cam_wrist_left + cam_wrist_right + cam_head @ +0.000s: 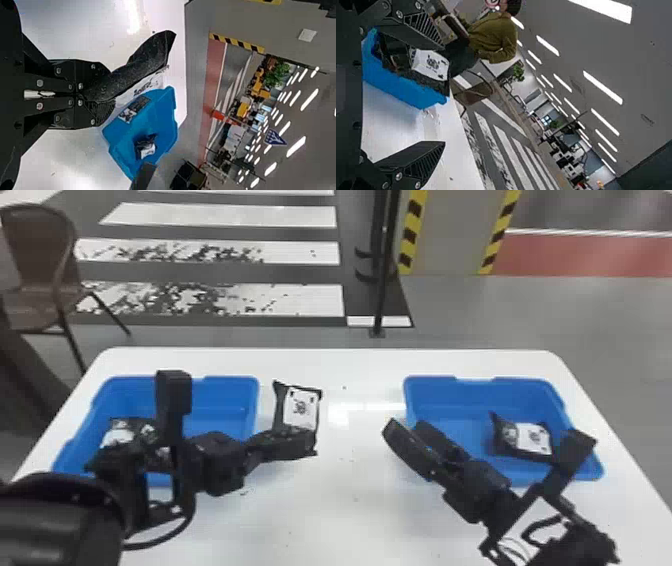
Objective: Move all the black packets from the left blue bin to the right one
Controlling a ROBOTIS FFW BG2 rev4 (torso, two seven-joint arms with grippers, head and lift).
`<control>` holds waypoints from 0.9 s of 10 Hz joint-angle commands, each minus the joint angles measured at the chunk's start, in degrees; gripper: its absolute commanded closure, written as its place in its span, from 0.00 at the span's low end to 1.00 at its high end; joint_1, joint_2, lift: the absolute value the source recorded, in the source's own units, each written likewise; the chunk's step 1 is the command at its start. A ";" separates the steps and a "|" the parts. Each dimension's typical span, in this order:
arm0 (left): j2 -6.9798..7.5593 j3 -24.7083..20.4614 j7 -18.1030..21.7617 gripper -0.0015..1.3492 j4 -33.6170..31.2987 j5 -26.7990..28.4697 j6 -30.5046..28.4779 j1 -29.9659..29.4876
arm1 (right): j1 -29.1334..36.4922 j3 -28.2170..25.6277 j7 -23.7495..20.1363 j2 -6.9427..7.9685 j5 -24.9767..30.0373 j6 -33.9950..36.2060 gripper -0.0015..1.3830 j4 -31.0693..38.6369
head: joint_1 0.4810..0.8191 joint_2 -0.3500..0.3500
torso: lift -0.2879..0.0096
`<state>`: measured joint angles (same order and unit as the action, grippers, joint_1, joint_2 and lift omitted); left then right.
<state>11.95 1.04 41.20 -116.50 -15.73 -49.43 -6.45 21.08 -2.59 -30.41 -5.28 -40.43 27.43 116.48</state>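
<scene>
One packet (532, 440) in right bin (450, 395). Left gripper (95, 97) clamped on second packet (301, 410). Left bin (225, 390): third packet (120, 435), at least, to do. Right gripper (443, 94) spread.

White table (320, 510) below left gripper (257, 450); brown chair (37, 250) well beyond it, leftward; black pole (381, 300) beyond, rightward.

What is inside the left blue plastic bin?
The bin holds at least one black packet with white label; the black left arm hides part, so the number cannot be seen.
</scene>
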 commanded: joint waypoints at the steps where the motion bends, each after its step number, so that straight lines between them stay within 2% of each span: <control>1: 0.44 2.05 2.30 0.86 5.05 -3.24 5.70 2.24 | -2.24 2.25 0.00 -0.70 -7.44 2.80 0.13 -2.65 | 0.63 0.48 | 0.50; 3: 0.71 3.76 6.00 0.86 9.27 -4.38 8.09 4.91 | -4.07 2.94 0.00 -1.40 -10.75 4.49 0.13 -4.05 | 0.63 0.49 | 0.50; 5: 0.71 5.59 7.49 0.86 11.24 -7.58 6.68 5.75 | -7.02 4.65 0.35 -2.63 -11.90 4.35 0.13 -6.73 | 0.63 0.48 | 0.50; 7: 0.71 7.64 8.28 0.86 11.94 -8.15 5.84 6.74 | -10.53 5.56 0.70 -4.04 -11.67 4.21 0.13 -10.80 | 0.63 0.46 | 0.50; 9: 0.71 8.79 8.46 0.86 11.94 -8.15 5.84 6.88 | -11.80 5.68 0.79 -4.74 -11.67 4.21 0.13 -13.90 | 0.63 0.43 | 0.50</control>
<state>12.66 9.53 49.66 -104.56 -23.78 -43.60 0.38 9.63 3.07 -29.61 -9.83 -51.95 31.64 103.44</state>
